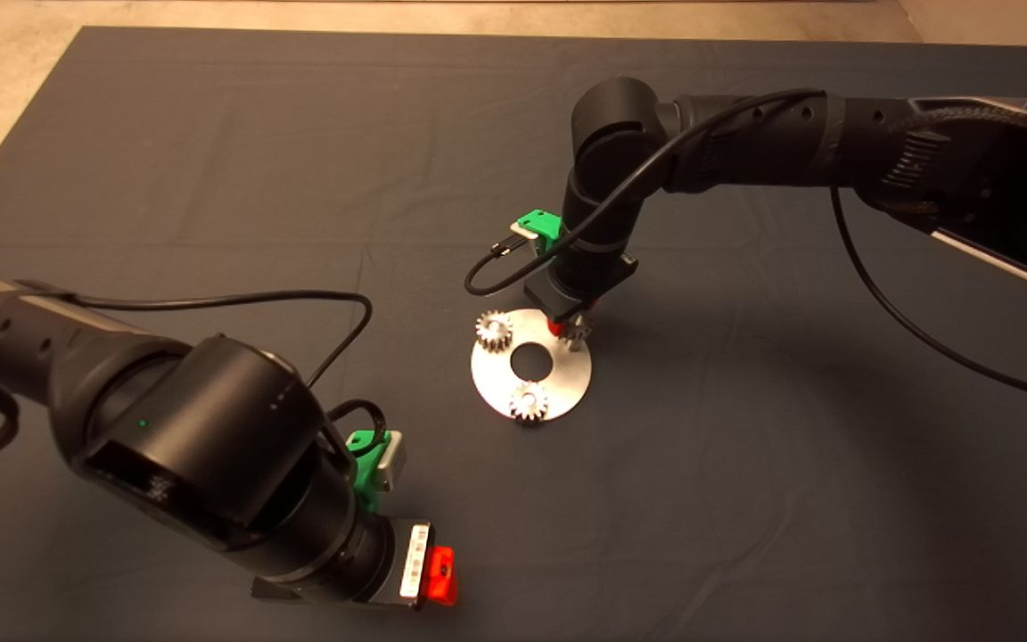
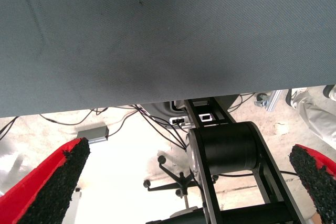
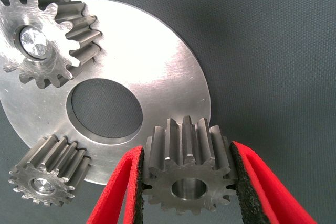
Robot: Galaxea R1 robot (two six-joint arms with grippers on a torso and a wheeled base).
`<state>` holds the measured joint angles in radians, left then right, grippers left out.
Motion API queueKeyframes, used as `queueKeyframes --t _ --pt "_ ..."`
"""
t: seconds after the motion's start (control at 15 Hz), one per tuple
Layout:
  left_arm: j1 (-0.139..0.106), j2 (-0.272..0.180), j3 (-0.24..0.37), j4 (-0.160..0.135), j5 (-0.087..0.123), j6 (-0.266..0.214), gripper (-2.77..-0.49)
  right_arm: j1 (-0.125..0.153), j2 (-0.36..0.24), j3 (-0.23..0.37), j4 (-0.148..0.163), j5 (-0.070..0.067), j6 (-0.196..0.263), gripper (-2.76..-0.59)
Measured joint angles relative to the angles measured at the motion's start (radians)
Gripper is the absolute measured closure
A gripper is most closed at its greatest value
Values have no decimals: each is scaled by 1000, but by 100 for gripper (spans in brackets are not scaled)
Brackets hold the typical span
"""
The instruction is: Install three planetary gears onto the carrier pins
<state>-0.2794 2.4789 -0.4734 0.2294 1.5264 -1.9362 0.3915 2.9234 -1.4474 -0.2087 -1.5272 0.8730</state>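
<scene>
Already two gears (image 1: 494, 330) (image 1: 529, 401) sit on pins, at the disc's (image 1: 558, 379) 10 and 6 o'clock. Right fingers (image 3: 137, 182) pinch the third gear (image 3: 187, 174) at 2 o'clock, not yet seated; the left gripper (image 2: 194, 182), fingers spread, idles.

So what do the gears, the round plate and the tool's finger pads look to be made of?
Gears: apparently machined steel, matte grey, with bright worn tooth edges. Round plate: metal, brushed silver, with fine scratches and glare. Finger pads on the right tool: black, gritty and foam- or rubber-like, on red, probably plastic, fingers.

Third gear (image 3: 186, 182) clamped in right pincer (image 3: 188, 190) at disc (image 3: 157, 77) edge, two gears (image 3: 44, 40) already seated
</scene>
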Motion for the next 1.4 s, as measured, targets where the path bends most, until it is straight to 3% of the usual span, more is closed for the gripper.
queueKeyframes --t 1.0,1.4 --pt "0 1 0 0 0 0 -276 0 0 0 10 0 4 -97" --pt "0 1 0 0 0 0 -276 2 0 -39 26 1 7 -97"
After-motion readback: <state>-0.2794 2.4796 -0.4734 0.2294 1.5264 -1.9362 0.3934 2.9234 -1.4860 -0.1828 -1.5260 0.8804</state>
